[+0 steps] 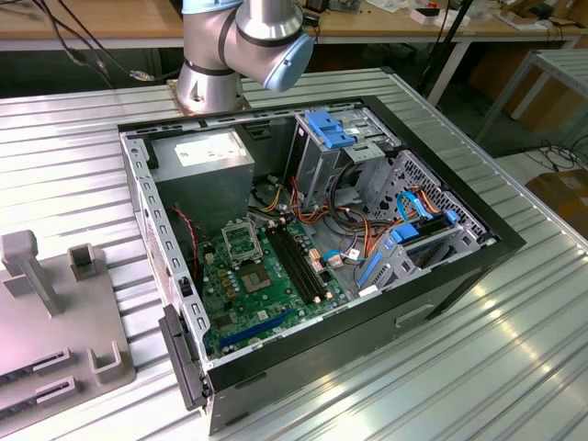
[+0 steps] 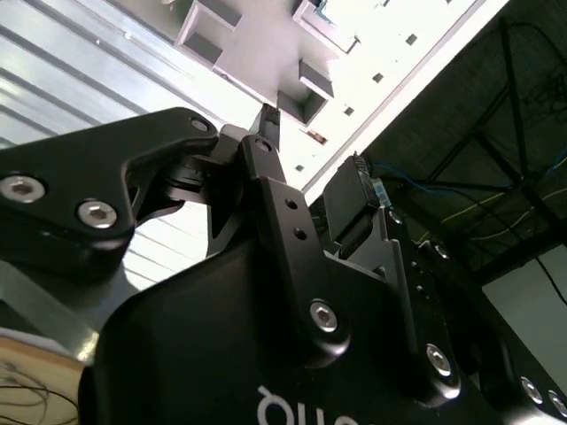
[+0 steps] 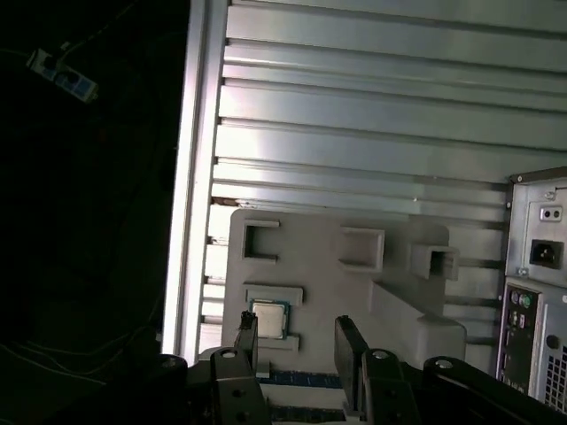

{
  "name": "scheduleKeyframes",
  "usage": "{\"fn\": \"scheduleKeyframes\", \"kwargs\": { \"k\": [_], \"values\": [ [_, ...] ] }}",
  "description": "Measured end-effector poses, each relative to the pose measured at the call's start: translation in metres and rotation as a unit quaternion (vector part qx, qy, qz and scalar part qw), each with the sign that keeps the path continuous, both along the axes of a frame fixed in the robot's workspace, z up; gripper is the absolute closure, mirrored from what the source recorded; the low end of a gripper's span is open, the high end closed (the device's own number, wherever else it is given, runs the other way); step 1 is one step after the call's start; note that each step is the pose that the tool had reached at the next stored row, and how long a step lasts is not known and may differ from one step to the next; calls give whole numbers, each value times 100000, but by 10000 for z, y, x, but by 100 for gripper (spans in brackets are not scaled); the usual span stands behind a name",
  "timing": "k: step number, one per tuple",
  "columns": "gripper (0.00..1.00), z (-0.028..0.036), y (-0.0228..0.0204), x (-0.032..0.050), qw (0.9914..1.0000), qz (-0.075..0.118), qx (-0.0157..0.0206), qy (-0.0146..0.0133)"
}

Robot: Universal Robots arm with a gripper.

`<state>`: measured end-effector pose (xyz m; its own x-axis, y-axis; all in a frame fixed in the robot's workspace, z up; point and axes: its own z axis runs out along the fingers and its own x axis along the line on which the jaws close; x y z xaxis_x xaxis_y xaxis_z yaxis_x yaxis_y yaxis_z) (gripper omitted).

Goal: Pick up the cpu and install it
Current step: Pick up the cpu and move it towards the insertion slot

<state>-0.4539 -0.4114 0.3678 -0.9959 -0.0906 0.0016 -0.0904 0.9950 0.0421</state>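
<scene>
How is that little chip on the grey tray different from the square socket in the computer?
The cpu is pale and silvery; the socket is a black-and-metal frame. The cpu lies in the grey tray outside the computer case; the socket sits on the green board inside it. Both are square.

Light is even and bright in the exterior view, with glare streaking the ribbed tabletop [image 1: 514,367]. In the second wrist view the pincer [image 2: 314,142] looms dark and soft-edged against blown-out white. The first wrist view is dim, partly black.
</scene>
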Motion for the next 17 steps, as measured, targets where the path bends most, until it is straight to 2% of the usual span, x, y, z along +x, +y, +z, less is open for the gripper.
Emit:
{"fn": "scheduleKeyframes", "kwargs": {
  "k": [2,6,13,17],
  "values": [
    [52,-40,-3,-11,99999,508,8,-2],
    [52,-118,-39,-66,99997,742,7,7],
    [52,-149,-72,-113,99997,743,6,9],
    [52,-153,-76,-117,99997,731,10,-2]
  ]
}}
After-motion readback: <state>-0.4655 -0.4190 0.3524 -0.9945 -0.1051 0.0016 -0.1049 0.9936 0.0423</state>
